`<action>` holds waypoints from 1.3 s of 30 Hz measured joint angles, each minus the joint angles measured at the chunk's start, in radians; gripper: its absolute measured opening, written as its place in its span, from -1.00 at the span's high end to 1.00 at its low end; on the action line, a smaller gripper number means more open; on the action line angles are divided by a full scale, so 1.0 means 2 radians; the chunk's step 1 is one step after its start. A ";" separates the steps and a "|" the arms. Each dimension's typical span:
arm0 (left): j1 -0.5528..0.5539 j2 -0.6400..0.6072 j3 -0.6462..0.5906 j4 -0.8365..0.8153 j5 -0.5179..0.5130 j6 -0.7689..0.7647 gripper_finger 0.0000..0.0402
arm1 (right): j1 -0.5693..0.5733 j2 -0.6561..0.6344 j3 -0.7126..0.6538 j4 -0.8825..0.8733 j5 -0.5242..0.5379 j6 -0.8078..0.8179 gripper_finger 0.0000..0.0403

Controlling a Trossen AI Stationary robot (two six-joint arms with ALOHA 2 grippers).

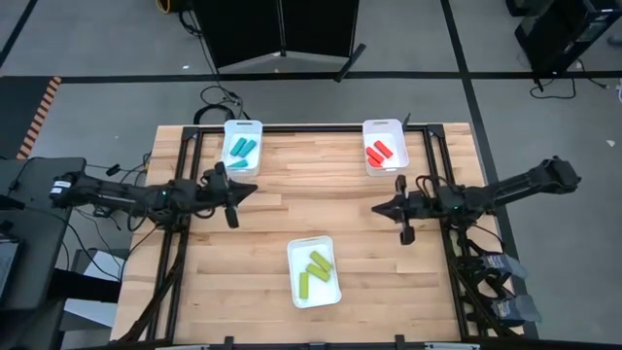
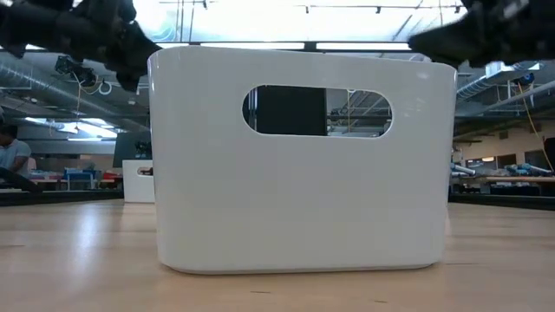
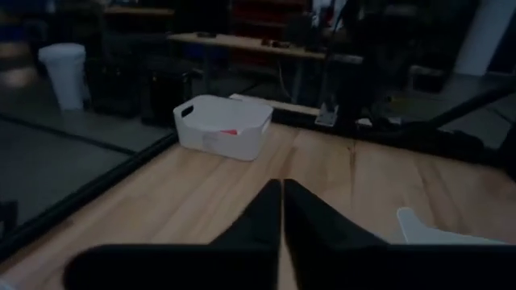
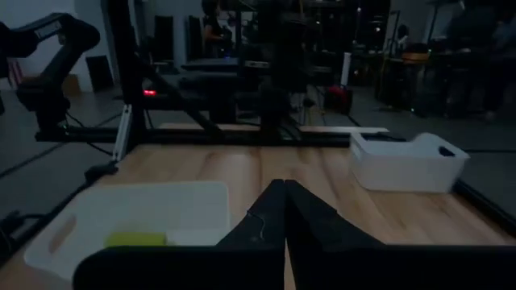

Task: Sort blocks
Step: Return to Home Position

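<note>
Three white trays stand on the wooden table. The far-left tray (image 1: 243, 148) holds teal-blue blocks (image 1: 241, 149). The far-right tray (image 1: 385, 146) holds red blocks (image 1: 378, 153). The near middle tray (image 1: 314, 271) holds yellow-green blocks (image 1: 315, 270). My left gripper (image 1: 255, 189) is shut and empty above the table's left half, pointing right. My right gripper (image 1: 375, 207) is shut and empty above the right half, pointing left. The left wrist view shows the red tray (image 3: 222, 126) ahead; the right wrist view shows a yellow-green block (image 4: 135, 238) in the near tray.
The near tray's wall (image 2: 299, 160), with its handle slot, fills the low view. Bare wood lies between the two grippers at mid-table (image 1: 316, 199). Black frame rails run along the table's left and right edges. A person (image 2: 10, 156) sits in the room behind.
</note>
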 joint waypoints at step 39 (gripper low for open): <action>0.033 -0.065 -0.144 0.153 0.117 0.041 0.98 | -0.054 -0.332 -0.096 -0.209 -0.086 -0.021 0.98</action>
